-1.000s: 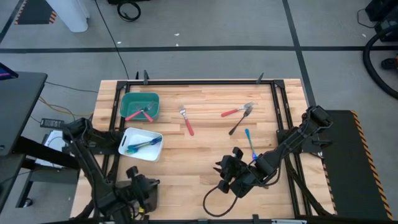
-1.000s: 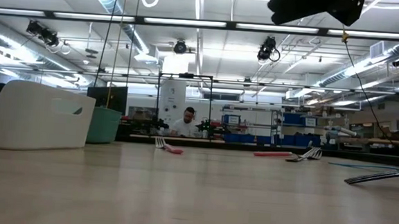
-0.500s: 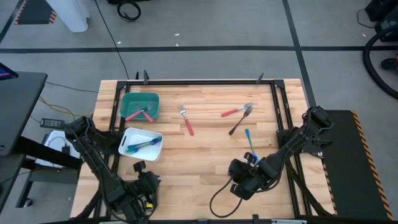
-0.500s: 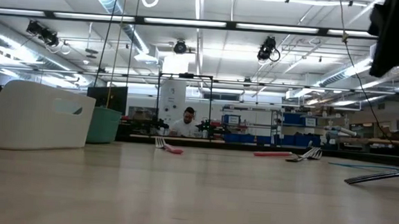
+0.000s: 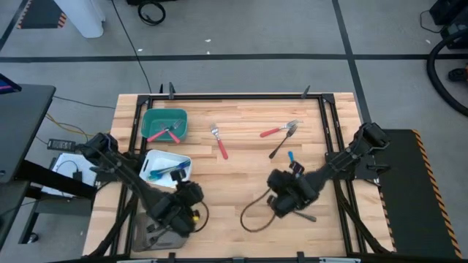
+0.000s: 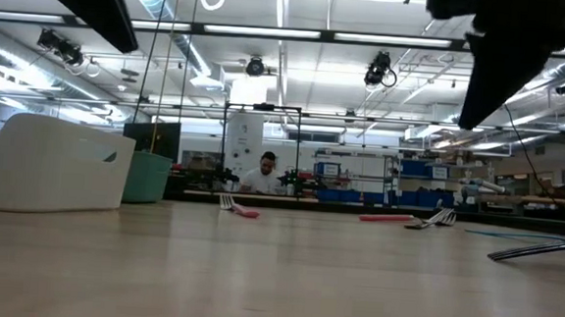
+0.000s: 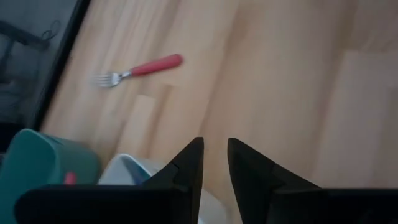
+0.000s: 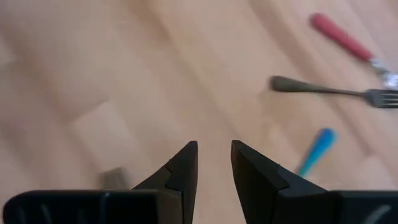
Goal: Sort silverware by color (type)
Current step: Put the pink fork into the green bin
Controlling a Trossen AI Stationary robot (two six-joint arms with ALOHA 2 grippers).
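Note:
Loose silverware lies flat on the wooden table: a red-handled fork [image 5: 219,143] [image 7: 140,67] at the middle far side, and a red-handled utensil [image 5: 276,131] [image 8: 342,37], a dark grey fork [image 5: 281,144] [image 8: 329,91] and a blue-handled utensil [image 5: 292,158] [image 8: 314,152] at the right. My left gripper [image 7: 214,155] hovers open above the table's near left part, by the white bin [image 5: 167,169]. My right gripper [image 8: 214,158] hovers open above bare wood, just nearer than the blue utensil. Neither has anything between its fingers.
A green bin [image 5: 164,124] at the far left holds two red-handled utensils. The white bin holds blue-handled utensils. A black cable loops from the right gripper [image 5: 252,219], above the table. Bare wood spans the table's near middle [image 5: 227,190].
My left gripper has swung in from the near left corner toward the table's far side and rolled at the wrist. My right gripper has tipped more steeply downward and shifted a little toward the blue utensil. The silverware has stayed put.

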